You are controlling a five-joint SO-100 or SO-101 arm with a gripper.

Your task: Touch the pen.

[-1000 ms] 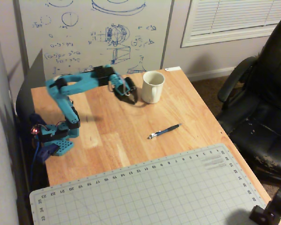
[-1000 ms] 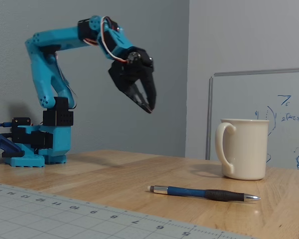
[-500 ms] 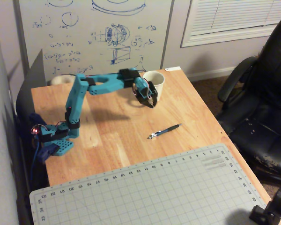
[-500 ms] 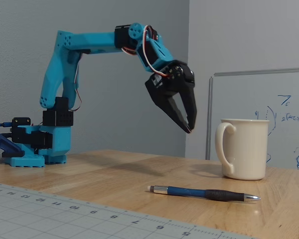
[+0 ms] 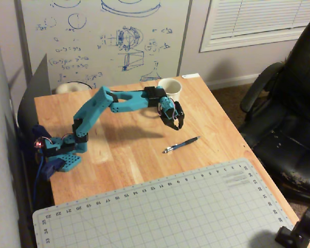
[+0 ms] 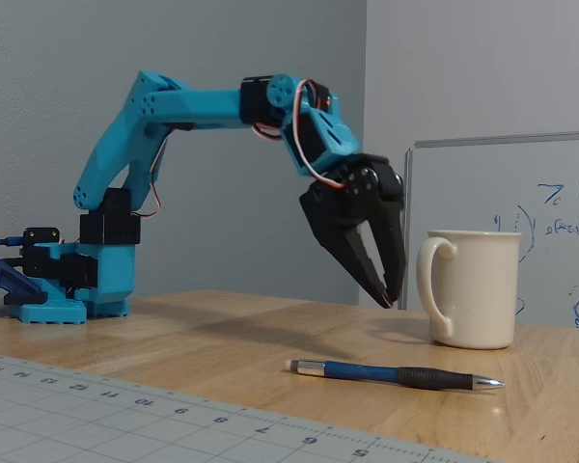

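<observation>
overhead view: the turquoise plastic robot arm [image 5: 113, 101] stretches from its base at the left edge of the light wooden table [image 5: 124, 150] toward the frame's centre, its black two-finger gripper [image 5: 175, 124] pointing down with fingers slightly spread. the slim dark blue click pen [image 5: 181, 144] lies just below and right of it, apart from the fingertips. a cream ceramic mug [image 5: 171, 88] stands behind the arm's wrist, and a grey gridded cutting mat [image 5: 160, 212] fills the lower frame.

fixed view: the gripper [image 6: 393, 297] hangs at centre right, jaws a little apart, clear of the tabletop [image 6: 203, 338]. the pen [image 6: 396, 374] lies flat at lower centre, below the tips. the mug [image 6: 471, 287] stands at right, near the gripper.
</observation>
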